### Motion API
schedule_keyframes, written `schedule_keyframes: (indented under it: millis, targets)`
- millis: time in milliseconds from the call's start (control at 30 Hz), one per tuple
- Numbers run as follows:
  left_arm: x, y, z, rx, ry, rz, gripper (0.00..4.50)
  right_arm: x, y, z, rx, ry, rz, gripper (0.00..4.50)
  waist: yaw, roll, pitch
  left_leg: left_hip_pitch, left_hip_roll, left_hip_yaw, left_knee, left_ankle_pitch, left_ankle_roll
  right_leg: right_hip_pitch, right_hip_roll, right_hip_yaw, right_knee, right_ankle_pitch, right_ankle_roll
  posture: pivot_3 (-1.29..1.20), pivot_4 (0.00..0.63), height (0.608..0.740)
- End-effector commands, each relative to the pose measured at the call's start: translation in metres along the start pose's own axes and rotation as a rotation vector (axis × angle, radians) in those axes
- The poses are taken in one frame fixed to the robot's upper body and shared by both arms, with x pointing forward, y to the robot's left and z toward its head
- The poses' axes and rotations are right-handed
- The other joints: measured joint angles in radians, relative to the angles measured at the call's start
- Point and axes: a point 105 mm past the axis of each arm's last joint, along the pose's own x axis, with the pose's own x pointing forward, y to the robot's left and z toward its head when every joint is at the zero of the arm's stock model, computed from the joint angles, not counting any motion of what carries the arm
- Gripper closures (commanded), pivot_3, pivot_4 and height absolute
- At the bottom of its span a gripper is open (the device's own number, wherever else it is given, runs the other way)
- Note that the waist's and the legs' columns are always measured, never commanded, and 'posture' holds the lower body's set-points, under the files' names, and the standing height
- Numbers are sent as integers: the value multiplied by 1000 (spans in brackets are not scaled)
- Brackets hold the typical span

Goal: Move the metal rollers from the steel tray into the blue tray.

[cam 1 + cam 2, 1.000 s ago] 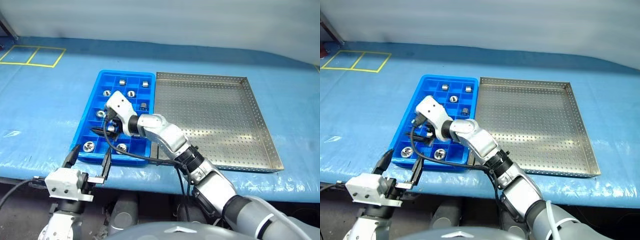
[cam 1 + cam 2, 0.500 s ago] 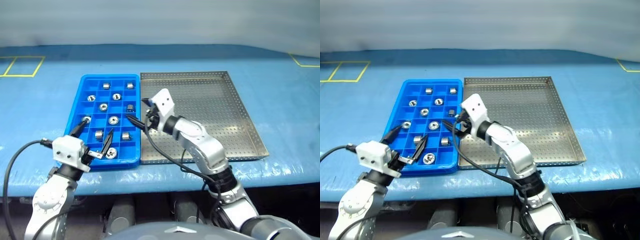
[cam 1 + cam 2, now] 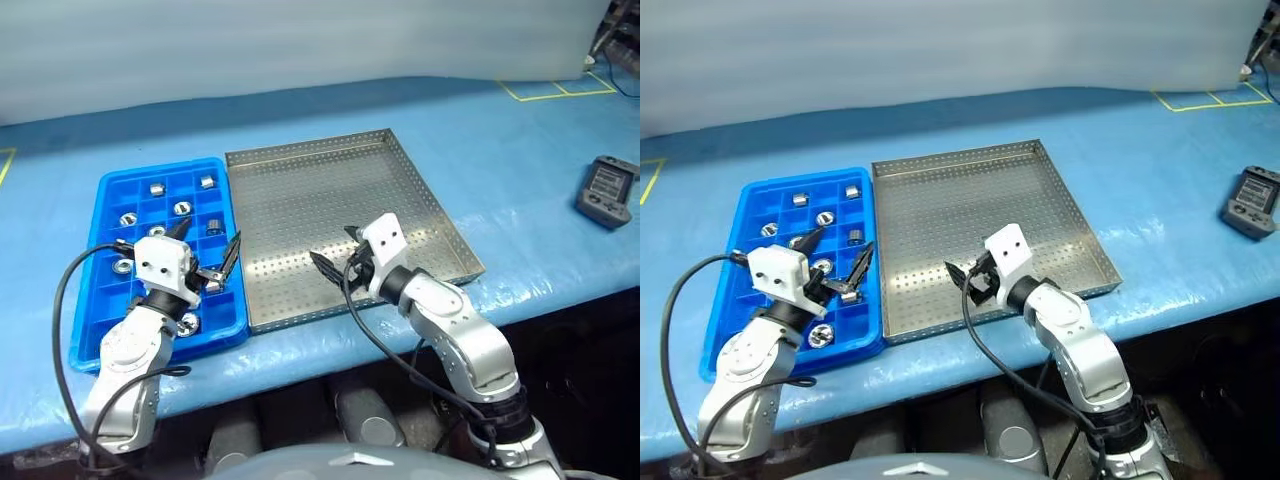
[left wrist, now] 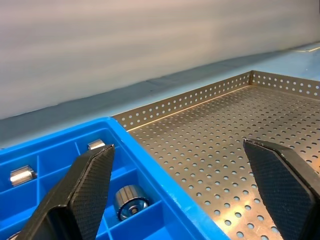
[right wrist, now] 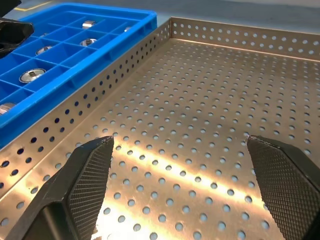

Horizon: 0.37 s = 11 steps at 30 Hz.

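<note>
Swinging across from above the blue tray (image 3: pixel 180 165), the right gripper (image 3: pixel 333 250) had come over to the steel tray (image 3: pixel 330 190), and the left gripper (image 3: pixel 212 231) had pushed forward over the blue tray's grid. The head camera had turned too, so part of that shift was the view's.

Right gripper hung over the six o'clock end of the steel tray, fingers spread wide, carrying nothing. Left gripper hovered at the blue tray's three o'clock edge, fingers spread just as wide and empty.

And the metal rollers (image 3: pixel 157 188)? All the ones on show sat in the blue tray's compartments, at nine o'clock of the steel tray. I counted about eight, and the left gripper may have hidden more. On the perforated floor I counted none.

So the transfer looked done, or as good as. Next up would be a sweep of the steel tray for a straggler; failing that, both arms could pull clear.

One blue tray, one steel tray, one dark handheld device (image 3: pixel 607 190) far out at three o'clock on the worktop (image 3: pixel 500 170).
</note>
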Motion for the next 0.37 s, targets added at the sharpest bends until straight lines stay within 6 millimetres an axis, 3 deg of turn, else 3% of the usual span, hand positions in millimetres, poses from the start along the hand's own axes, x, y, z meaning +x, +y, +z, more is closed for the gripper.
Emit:
schedule_keyframes:
  millis: [33,367]
  targets:
    - [-4,2,7,19,-30,21,0,-6,-2,14,5,-68,-10,29,-8,0,0,0,0,0,0,0,0,0,0,0,0,0,0,-178,150,740]
    - [-25,24,10,38,-22,160,0,4,-7,20,-9,-87,28,29,-8,-1,0,0,0,-1,-2,0,0,-1,0,0,0,0,0,-70,150,740]
